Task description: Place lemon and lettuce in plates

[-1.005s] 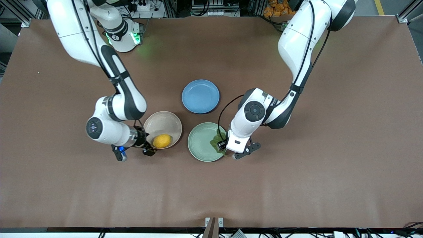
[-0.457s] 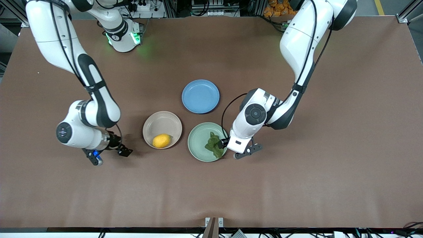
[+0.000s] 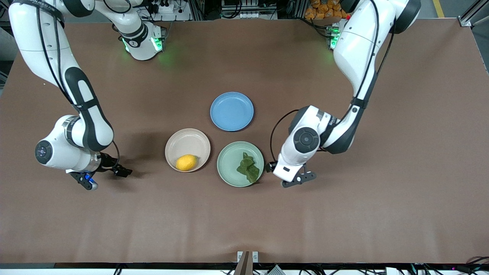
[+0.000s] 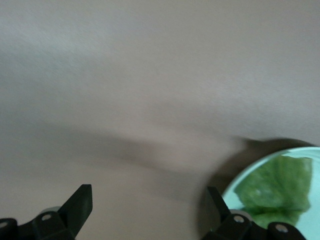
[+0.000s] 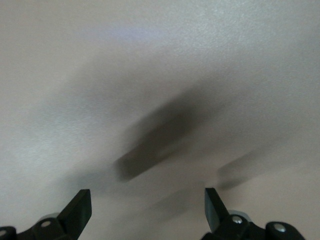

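So both things are sitting in plates. The lemon is in the beige-pink plate, down on the part of it nearest the front camera, touching the inside of the rim there. The lettuce lies in the mint green plate, on the part toward the left arm's end of the counter, and it doesn't hang over the edge as far as I can see. The two plates sit just beside each other, and a blue plate with nothing in it sits farther from the front camera, between them. The left tool is just off the green plate's rim, over bare counter, fingers spread wide with nothing between them; its wrist view shows the two dark fingertips wide apart with a slice of the green plate and lettuce at one edge. The right tool hangs low over bare counter toward the right arm's end, well apart from the beige-pink plate, also spread and holding nothing. Its wrist view shows only brown counter and shadow between the fingertips.
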